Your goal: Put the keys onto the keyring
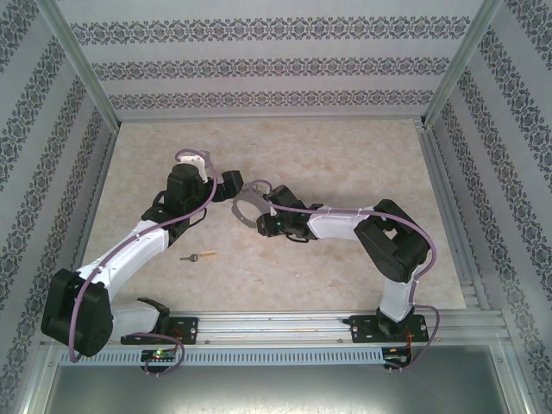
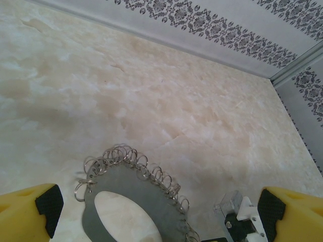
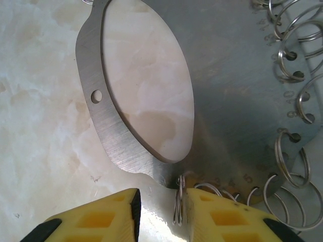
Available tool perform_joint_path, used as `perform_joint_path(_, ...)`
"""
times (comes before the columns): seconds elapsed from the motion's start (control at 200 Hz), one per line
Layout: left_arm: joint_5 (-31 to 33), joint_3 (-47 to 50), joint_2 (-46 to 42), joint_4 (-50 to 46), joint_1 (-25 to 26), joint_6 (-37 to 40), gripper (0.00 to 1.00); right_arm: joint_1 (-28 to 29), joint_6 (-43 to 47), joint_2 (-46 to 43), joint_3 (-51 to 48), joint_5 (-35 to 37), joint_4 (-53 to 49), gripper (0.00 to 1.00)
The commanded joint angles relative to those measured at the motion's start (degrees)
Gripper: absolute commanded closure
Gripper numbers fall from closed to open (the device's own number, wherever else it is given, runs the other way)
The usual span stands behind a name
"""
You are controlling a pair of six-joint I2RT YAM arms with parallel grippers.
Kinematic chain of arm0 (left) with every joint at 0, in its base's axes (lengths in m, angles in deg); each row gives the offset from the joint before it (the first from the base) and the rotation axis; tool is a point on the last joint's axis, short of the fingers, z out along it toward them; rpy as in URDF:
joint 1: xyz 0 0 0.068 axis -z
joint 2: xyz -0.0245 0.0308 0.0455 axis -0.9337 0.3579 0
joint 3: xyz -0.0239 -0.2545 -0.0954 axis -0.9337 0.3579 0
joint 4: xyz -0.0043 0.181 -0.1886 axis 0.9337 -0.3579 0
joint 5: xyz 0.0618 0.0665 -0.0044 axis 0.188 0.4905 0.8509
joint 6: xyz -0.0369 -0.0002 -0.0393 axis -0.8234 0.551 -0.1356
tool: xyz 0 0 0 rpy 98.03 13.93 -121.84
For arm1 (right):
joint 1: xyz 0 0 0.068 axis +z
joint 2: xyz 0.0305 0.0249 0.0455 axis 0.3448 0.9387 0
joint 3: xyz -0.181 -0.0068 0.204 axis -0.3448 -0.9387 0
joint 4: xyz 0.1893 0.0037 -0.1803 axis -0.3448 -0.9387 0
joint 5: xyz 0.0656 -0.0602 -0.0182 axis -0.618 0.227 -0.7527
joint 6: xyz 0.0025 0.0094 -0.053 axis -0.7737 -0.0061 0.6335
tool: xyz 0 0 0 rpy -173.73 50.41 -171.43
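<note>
Narrowly open, at the right gripper [image 3: 160, 204]: yellow fingers [image 3: 96, 222] slightly apart at the lower rim of the keyring [image 3: 227, 85], a flat grey metal plate with an oval cut-out and small wire split rings threaded through holes along its edge. One of those rings upright in the slim gap between the pads. Through the cut-out, beige marbled tabletop [image 1: 345, 164], with a band of shadow along the opening's lower side. On the plate's narrow left side, one small round hole.

Spread wide, by contrast, at the left gripper [image 2: 156, 206]: yellow-and-black fingertips far out at the two lower corners of its wrist view, clear of the plate on both sides, the ringed edge of the plate rising between them.

From above, both grippers tip to tip near the middle of the table, the keyring between them, the left one just up and left of it.

Lower down, well apart from both grippers and nearer the arm bases: tiny key [image 1: 198, 256], brass-gold shaft and dark head, flat on the marble just beside the left arm's white forearm. Bare surface on the key's right and near sides.

Beyond the grippers, broad open tabletop up to the patterned back wall [image 1: 259, 60]; more of it rightward to the aluminium side frame [image 1: 444, 224]. Near edge closed off by the aluminium base rail [image 1: 285, 326].
</note>
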Motion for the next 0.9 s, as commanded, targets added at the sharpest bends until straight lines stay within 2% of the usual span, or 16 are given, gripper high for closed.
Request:
perform_joint_path(0.0, -0.67, 0.43, 0.21, 2.33, -0.40, -0.55, 0.00, -0.43, 0.39, -0.17, 0.04, 1.55, -0.73, 0.71)
perform_joint_path(0.335, -0.80, 0.48, 0.21, 2.41, -0.37, -0.68, 0.00, -0.44, 0.32, -0.46, -0.50, 1.97, -0.81, 0.76)
perform_joint_path(0.709, -0.09, 0.61, 0.04, 2.47, -0.33, -1.03, 0.00, -0.55, 0.64, 0.05, -0.46, 2.73, -1.33, 0.86)
perform_joint_path(0.894, -0.37, 0.59, -0.11, 2.47, -0.34, -1.16, 0.00, -0.62, 0.82, 0.32, -0.49, 3.47, -1.95, 0.83)
